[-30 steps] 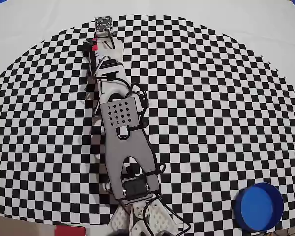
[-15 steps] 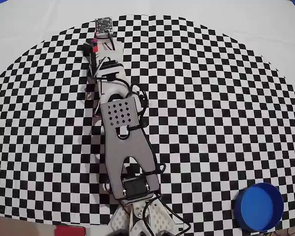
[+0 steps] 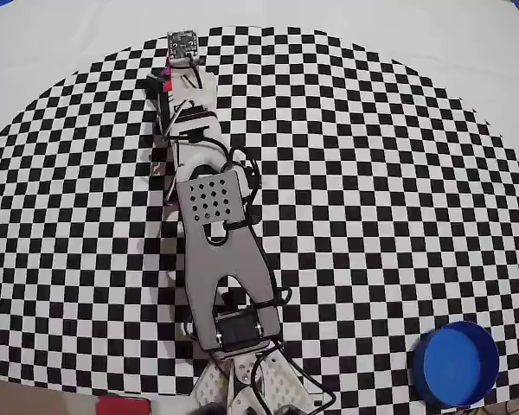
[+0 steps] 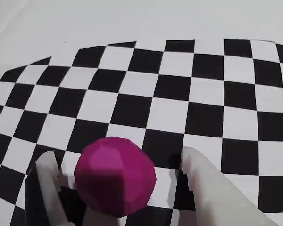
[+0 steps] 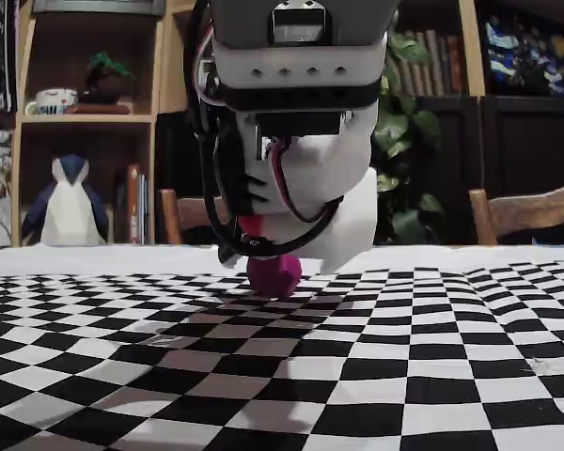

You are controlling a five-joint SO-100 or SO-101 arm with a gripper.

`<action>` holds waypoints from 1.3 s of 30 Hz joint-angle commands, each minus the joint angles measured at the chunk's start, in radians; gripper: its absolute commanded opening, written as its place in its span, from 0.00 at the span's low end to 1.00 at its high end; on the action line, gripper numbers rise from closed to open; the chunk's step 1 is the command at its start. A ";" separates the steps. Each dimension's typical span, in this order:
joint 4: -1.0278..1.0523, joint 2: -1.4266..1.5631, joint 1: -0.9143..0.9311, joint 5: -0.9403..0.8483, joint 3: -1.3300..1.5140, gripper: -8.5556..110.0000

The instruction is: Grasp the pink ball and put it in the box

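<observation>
In the wrist view the pink ball [image 4: 115, 176] rests on the checkered cloth between my two white fingers. The left finger [image 4: 49, 186] and the right finger [image 4: 205, 181] each stand a small gap away from it. My gripper [image 4: 119, 156] is open around the ball. The fixed view shows the ball [image 5: 274, 274] on the cloth under the arm's head. From overhead, the arm stretches toward the far left of the mat and the gripper [image 3: 180, 65] covers nearly all of the ball. The blue round box [image 3: 456, 364] sits at the near right, far from the gripper.
A black-and-white checkered cloth [image 3: 372, 173] covers the table, with plain white cloth beyond its curved far edge. The arm's base [image 3: 242, 380] stands at the near edge. Behind the table are shelves, a toy penguin [image 5: 69, 202], a plant and chair backs [image 5: 531, 211].
</observation>
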 commanded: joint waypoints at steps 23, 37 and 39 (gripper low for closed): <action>0.002 0.014 -0.018 -0.009 -0.037 0.07; 0.005 0.161 -0.015 -0.009 0.063 0.07; 0.005 0.187 -0.015 -0.006 0.080 0.07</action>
